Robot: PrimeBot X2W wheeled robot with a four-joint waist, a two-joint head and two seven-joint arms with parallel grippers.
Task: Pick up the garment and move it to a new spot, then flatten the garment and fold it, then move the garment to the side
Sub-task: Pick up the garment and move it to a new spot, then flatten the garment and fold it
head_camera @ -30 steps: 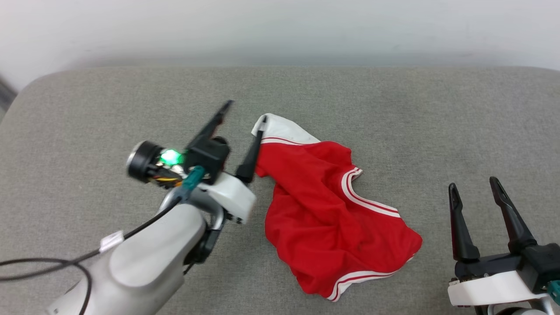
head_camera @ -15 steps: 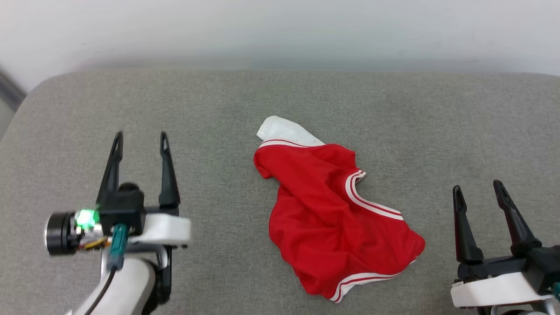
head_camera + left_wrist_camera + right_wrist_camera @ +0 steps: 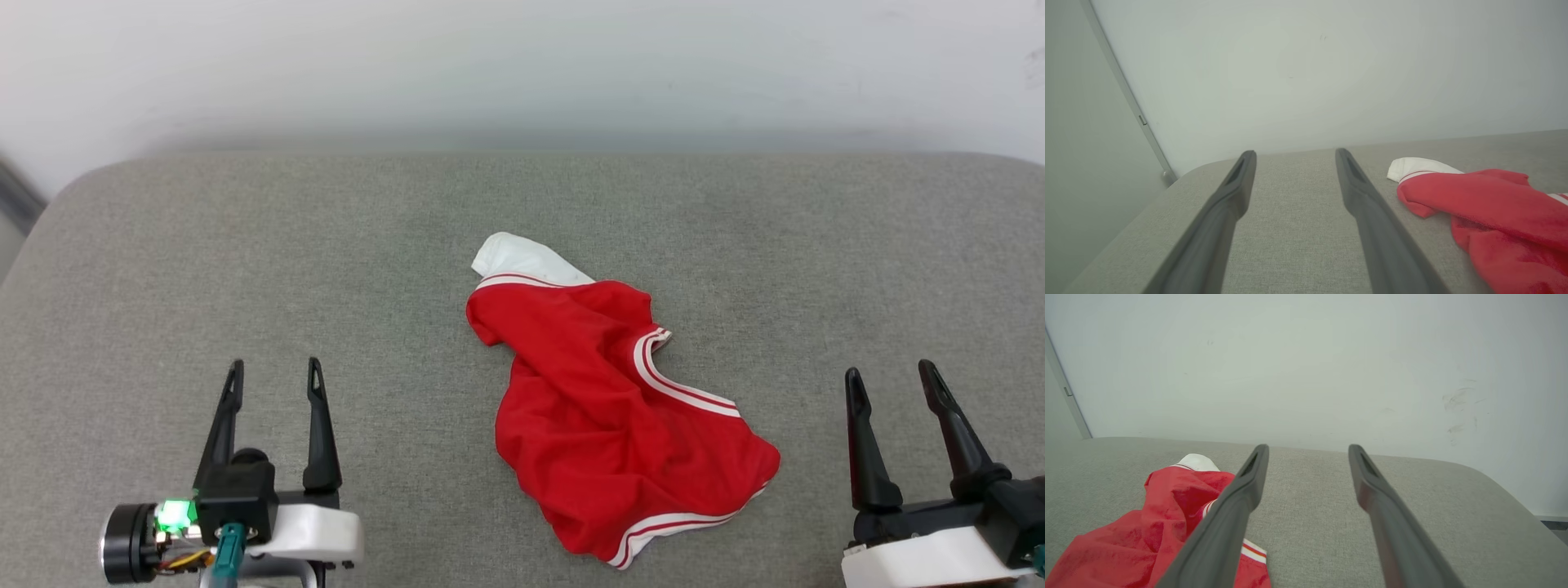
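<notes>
Left gripper (image 3: 275, 363) and right gripper (image 3: 889, 369) both spread wide, empty; shirt (image 3: 604, 408) loose on the cushion (image 3: 245, 245).
Left one is at the cushion's near-left part, right one at its near-right part, fingers pointing to the far edge, nothing between them. Red shirt lies crumpled at the cushion's middle, white sleeve toward the far edge, striped hem toward the near edge, clear of both grippers.

you'll find nothing readable here: the garment (image 3: 604, 425) lies crumpled, showing you only plain red cloth and white stripes.
</notes>
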